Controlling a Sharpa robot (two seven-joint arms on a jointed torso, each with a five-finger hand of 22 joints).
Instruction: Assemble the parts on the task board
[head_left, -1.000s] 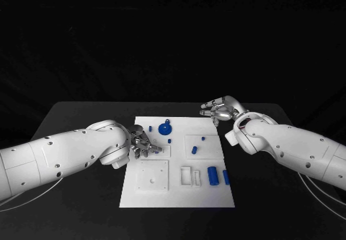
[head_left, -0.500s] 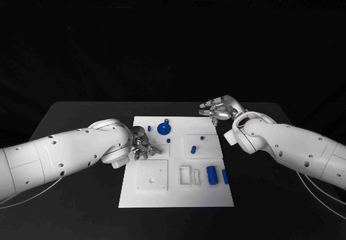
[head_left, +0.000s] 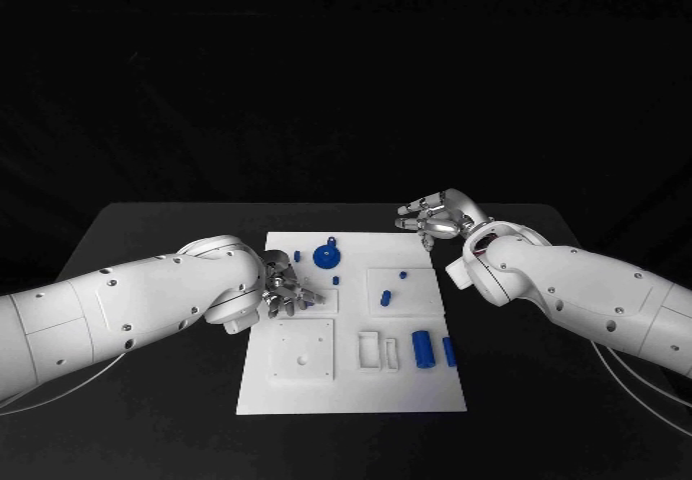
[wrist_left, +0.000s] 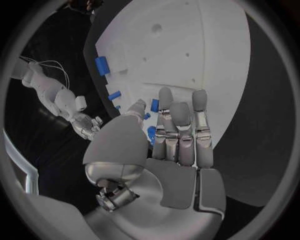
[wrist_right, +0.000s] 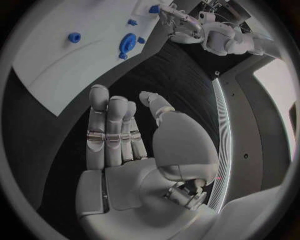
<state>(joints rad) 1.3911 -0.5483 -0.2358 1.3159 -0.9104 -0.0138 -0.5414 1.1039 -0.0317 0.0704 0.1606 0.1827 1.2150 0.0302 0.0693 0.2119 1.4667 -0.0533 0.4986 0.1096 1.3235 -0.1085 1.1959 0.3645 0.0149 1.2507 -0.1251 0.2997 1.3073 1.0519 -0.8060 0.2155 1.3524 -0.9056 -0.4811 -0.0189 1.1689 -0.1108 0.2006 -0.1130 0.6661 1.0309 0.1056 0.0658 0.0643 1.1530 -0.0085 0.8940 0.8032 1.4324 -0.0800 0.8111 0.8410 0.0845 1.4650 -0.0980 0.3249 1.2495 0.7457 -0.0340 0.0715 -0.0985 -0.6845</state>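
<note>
White plate on black: from the head view the task board (head_left: 355, 325) lies in the middle of the table (head_left: 144, 250), long side running away from the robot. The left arm (head_left: 130, 305) reaches in low, and its left hand (head_left: 284, 290) hangs over the board's left edge with fingers pointing down toward the surface; I cannot tell from here whether anything is between them. A round blue part (head_left: 329, 258) sits near the far end, a small blue peg (head_left: 385, 297) near the middle, and two blue cylinders (head_left: 426, 349) lie side by side at the right edge. The right arm (head_left: 577, 295) bends back toward the far right corner, where the right hand (head_left: 437, 217) is raised just beyond the board, its fingers loosely apart and holding nothing.

Left wrist view: the left hand (wrist_left: 169, 145) has its fingers straight and close together, the thumb set a little apart, a small blue part between it and the index finger. Small blue parts (wrist_left: 152, 131) show just past the fingertips on the board (wrist_left: 187, 45).

Right wrist view: the right hand (wrist_right: 134, 145) is flat and empty over the dark table, fingers extended side by side with the thumb off to one side. The board (wrist_right: 75, 65) lies beyond the fingertips, carrying the round blue part (wrist_right: 128, 42).
</note>
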